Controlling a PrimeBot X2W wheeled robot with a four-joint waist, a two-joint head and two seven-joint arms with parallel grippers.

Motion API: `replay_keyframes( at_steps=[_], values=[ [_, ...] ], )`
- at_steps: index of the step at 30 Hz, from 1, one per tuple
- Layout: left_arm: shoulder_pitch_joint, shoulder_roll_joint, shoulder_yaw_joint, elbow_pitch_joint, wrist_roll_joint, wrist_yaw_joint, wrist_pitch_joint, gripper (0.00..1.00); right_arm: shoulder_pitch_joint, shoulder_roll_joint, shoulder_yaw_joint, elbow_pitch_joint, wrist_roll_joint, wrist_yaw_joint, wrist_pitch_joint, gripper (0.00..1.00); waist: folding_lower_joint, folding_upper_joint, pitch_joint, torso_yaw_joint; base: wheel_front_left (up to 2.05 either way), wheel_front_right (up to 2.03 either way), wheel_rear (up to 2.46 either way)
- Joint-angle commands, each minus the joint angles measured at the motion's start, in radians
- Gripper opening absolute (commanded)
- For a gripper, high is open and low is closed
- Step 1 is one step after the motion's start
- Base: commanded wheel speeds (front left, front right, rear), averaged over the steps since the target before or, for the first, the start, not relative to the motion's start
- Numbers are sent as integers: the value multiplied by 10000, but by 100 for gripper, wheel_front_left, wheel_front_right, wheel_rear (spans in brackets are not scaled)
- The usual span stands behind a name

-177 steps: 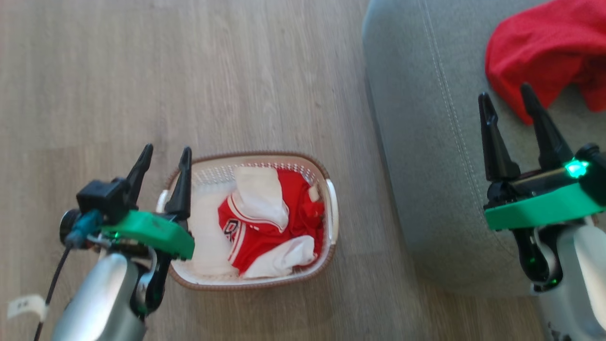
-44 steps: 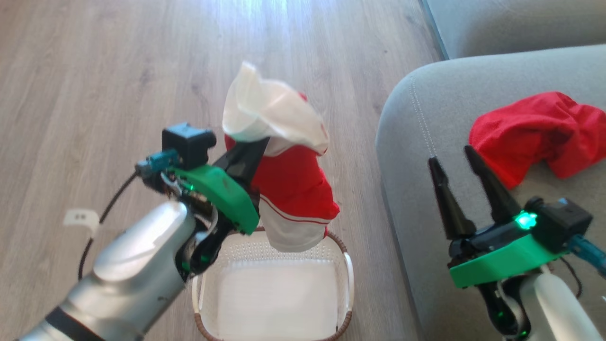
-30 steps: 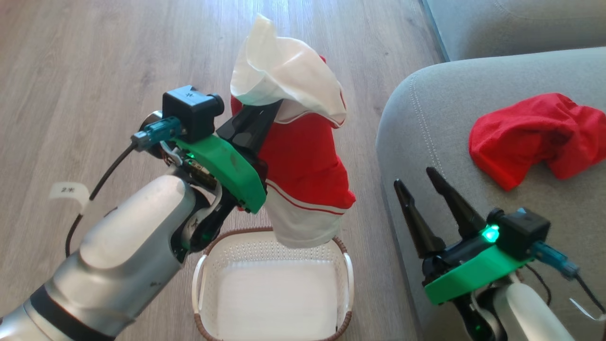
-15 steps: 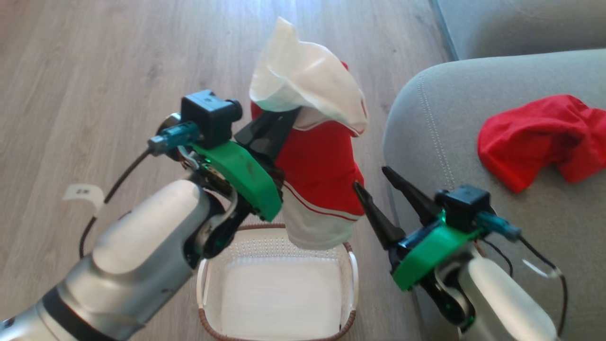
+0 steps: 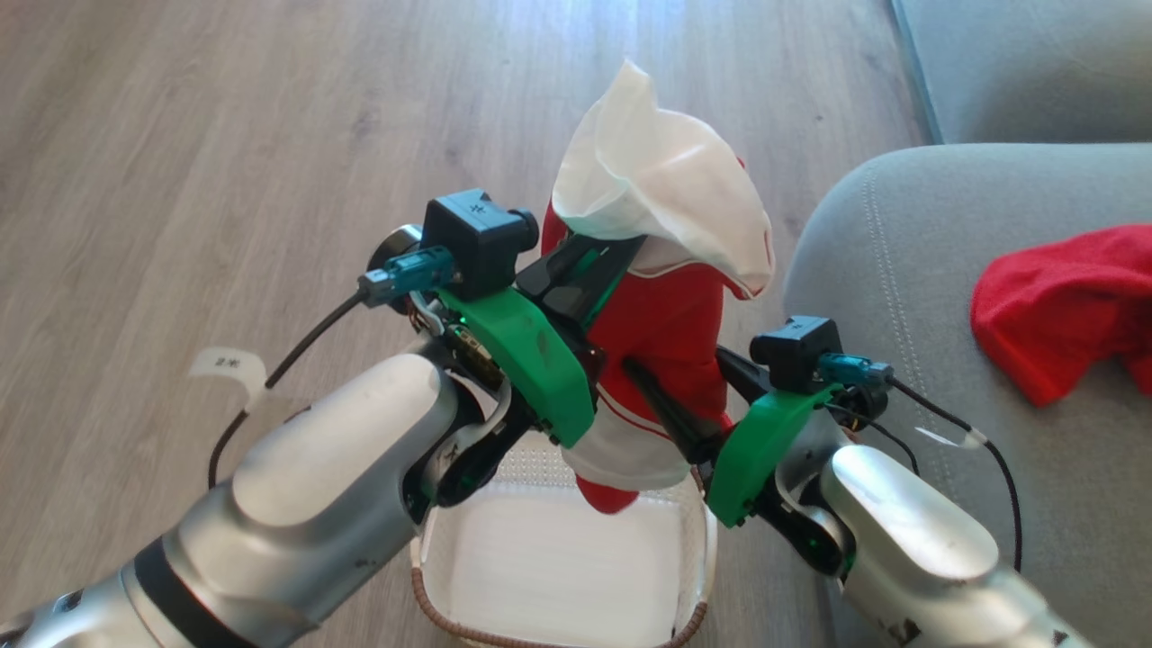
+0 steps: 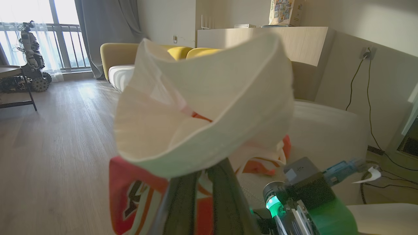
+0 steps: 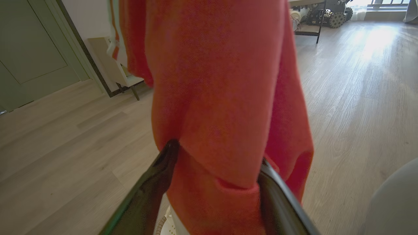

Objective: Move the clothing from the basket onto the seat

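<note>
Roughly halfway: plain red garment (image 5: 1062,306) lies on the seat (image 5: 900,270), basket (image 5: 430,601) empty, my left gripper (image 5: 589,270) has its jaws clamped on the striped garment (image 5: 666,315) above the basket, right gripper (image 5: 684,387) jaws apart astride its lower fabric, drop onto seat left.

The basket (image 5: 558,585) sits on the floor (image 5: 180,135), left of the seat (image 5: 900,270). One garment (image 5: 670,315) hangs above the basket; the other garment (image 5: 1053,306) lies on the seat.
</note>
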Motion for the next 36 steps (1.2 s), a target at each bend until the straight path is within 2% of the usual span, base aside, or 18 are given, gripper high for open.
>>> replay_keyframes(
  at_steps=[1, 4, 5, 6, 7, 8, 14, 19, 28, 34, 35, 36],
  values=[
    [-738, 124, 422, -278, 51, -65, -13, 0, -451, 57, 143, -158, 137, -2, -82, 100, 1, -1, -20, 94, 0, 0, 0],
    [-716, 41, 343, -256, 10, -103, 20, 0, -781, 107, 522, 347, 464, -2, -355, 100, 1, -1, -37, 223, 0, 0, 0],
    [-705, 22, 323, -249, -3, -117, 21, 0, -879, 140, 612, 532, 544, -2, -466, 96, 1, -1, -43, 255, 0, 0, 0],
    [-695, 8, 299, -240, -6, -129, 21, 0, -962, 185, 671, 714, 630, -2, -602, 60, 1, -1, -49, 287, 0, 0, 0],
    [-675, -5, 270, -241, -7, -136, 23, 0, -1040, 231, 711, 894, 702, -2, -750, 33, 1, -1, -55, 320, 0, 0, 0],
    [-657, -17, 243, -247, -9, -135, 29, 0, -1113, 276, 758, 1048, 759, -2, -895, 0, 1, -1, -59, 356, 0, 0, 0],
    [-629, 46, 242, -212, -29, -93, 32, 0, -1405, 364, 1028, 1512, 1070, -2, -1409, 0, 1, -1, -31, 452, 0, 0, 0],
    [-577, 162, 325, -121, -83, -48, -25, 0, -1569, 282, 842, 1490, 1167, -2, -1545, 0, 1, -1, -15, 361, 0, 0, 0],
    [-39, 653, 474, -114, -253, 90, -231, 0, -929, 200, -1110, 249, 278, -2, -1565, 0, 1, -1, 1, 7, 0, 0, 0],
    [355, 727, 217, -210, -267, 82, -203, 0, -382, 205, -2107, -524, -214, -2, -1566, 0, 1, -1, 33, -196, 0, 0, 0],
    [426, 728, 166, -216, -269, 85, -196, 12, -288, 202, -2265, -667, -287, -2, -1566, 0, 1, -1, 38, -242, 0, 0, 0],
    [490, 728, 120, -220, -272, 91, -191, 36, -208, 190, -2410, -795, -355, -2, -1566, 0, 1, -1, 43, -292, 0, 0, 0]
  ],
)
